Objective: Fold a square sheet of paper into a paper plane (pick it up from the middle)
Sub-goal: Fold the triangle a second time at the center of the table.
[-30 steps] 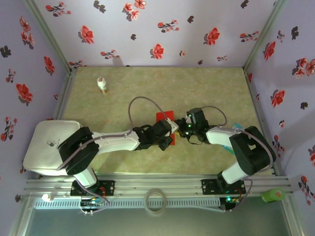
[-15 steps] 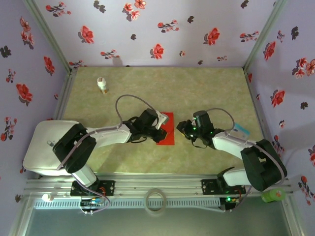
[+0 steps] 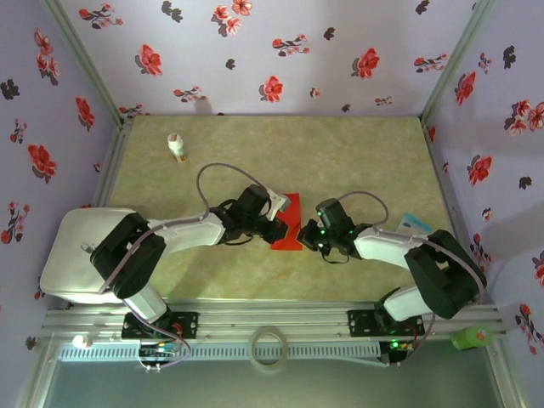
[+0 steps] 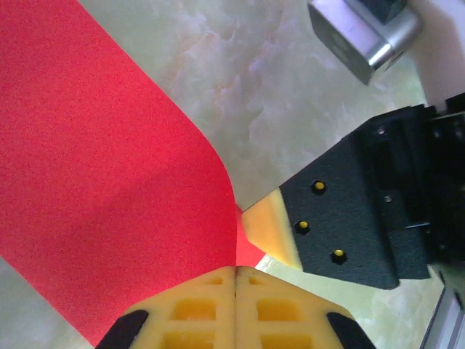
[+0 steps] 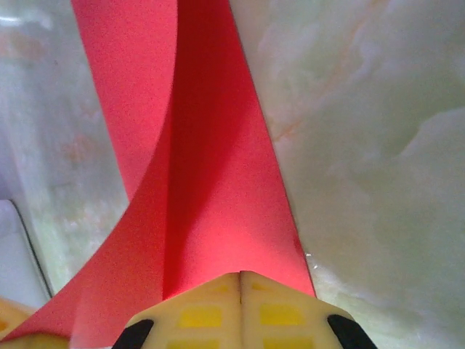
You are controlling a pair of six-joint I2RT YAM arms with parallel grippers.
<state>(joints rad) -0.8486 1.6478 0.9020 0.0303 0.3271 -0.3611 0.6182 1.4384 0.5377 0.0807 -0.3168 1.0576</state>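
The square sheet of paper [image 3: 287, 223] is sitting roughly mid-table, a touch toward 6 o'clock from the centre, and it's not lying flat. In the right wrist view one side is curling up off the marbled table [image 3: 357, 161] and leaning over the other half.

The left gripper [image 3: 274, 211] is coming at it from 9 o'clock. In its own wrist view its yellow pads [image 4: 196, 309] are pressing together with the red edge running straight into the seam, so it's pinching the paper.

The right gripper [image 3: 308, 233] is reaching in from about 4 o'clock, and same deal there: its pads [image 5: 276, 314] are closing tight on the lower end of the raised fold. From the left wrist camera you can see its yellow fingertip touching that same red sheet, just beside the left one's pads, so the two are nearly meeting across the sheet's lower middle.

Further out, a small white bottle [image 3: 177, 146] is standing way off at 11 o'clock, and a teal-and-white card [image 3: 414, 223] is lying out at 3 o'clock, both well apart from the paper
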